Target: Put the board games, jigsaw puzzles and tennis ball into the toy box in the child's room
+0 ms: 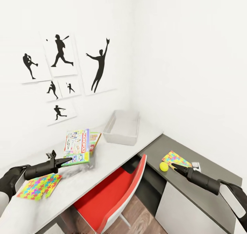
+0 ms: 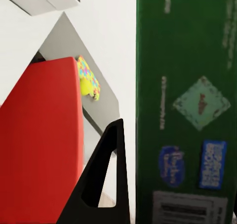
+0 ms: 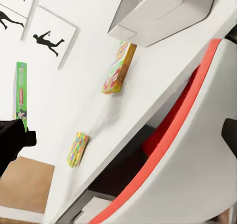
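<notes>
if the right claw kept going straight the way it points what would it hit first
Probably the back of the red and white chair or the edge of the white table. Depth is unclear, so it might skim past.

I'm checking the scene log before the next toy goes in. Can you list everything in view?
toy box: one, light grey, far end of the white table.
held board game: one, green-edged, lifted above the table in the left gripper.
second board game: one, yellow and red, on the table behind the held one.
jigsaw puzzles: two, multicoloured; one on the white table, one on the dark grey cabinet.
tennis ball: one, yellow-green, on the cabinet beside that puzzle.
chair: one, red, under the table.
silhouette pictures: six, black on white, on the wall.
left gripper: black, clamped on the game.
right gripper: black, by the ball.
</notes>
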`<state>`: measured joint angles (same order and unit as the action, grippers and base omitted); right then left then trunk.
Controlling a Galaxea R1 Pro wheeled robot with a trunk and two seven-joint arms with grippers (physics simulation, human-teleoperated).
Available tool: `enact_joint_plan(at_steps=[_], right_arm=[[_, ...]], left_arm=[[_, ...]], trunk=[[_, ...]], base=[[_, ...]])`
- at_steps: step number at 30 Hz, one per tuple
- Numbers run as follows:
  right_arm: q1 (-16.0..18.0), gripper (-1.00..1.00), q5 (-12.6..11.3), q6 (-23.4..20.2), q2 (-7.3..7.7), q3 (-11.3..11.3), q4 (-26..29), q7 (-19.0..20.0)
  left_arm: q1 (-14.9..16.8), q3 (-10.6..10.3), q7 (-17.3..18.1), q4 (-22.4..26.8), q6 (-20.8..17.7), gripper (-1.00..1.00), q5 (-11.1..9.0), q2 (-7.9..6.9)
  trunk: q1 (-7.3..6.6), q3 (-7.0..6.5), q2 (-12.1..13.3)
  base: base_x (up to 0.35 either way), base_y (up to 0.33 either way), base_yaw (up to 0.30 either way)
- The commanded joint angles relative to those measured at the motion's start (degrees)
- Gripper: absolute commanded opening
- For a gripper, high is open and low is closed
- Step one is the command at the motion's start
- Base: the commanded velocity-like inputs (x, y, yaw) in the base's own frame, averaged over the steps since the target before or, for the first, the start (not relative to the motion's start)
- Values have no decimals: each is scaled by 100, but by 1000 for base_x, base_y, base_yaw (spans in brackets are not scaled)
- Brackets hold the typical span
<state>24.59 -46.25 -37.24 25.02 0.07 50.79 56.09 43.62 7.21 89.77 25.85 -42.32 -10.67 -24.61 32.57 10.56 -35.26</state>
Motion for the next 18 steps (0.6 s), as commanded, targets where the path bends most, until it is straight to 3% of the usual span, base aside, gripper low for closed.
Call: enact_joint_plan(at_steps=[1,10,18], right_arm=[[2,100,-33,-38,3,1,1,0],[2,100,-33,-38,3,1,1,0],[2,100,-33,-38,3,-1,1,6]], left_arm=[[7,8,23,-1,-57,-100,4,1],[7,10,23,-1,-57,-100,3,1],[7,9,23,-1,-57,-100,3,4]], trunk=[[2,10,-9],[2,10,-9],[2,10,-9]], base=[[1,0,292],[7,-1,292],[157,-97,292]])
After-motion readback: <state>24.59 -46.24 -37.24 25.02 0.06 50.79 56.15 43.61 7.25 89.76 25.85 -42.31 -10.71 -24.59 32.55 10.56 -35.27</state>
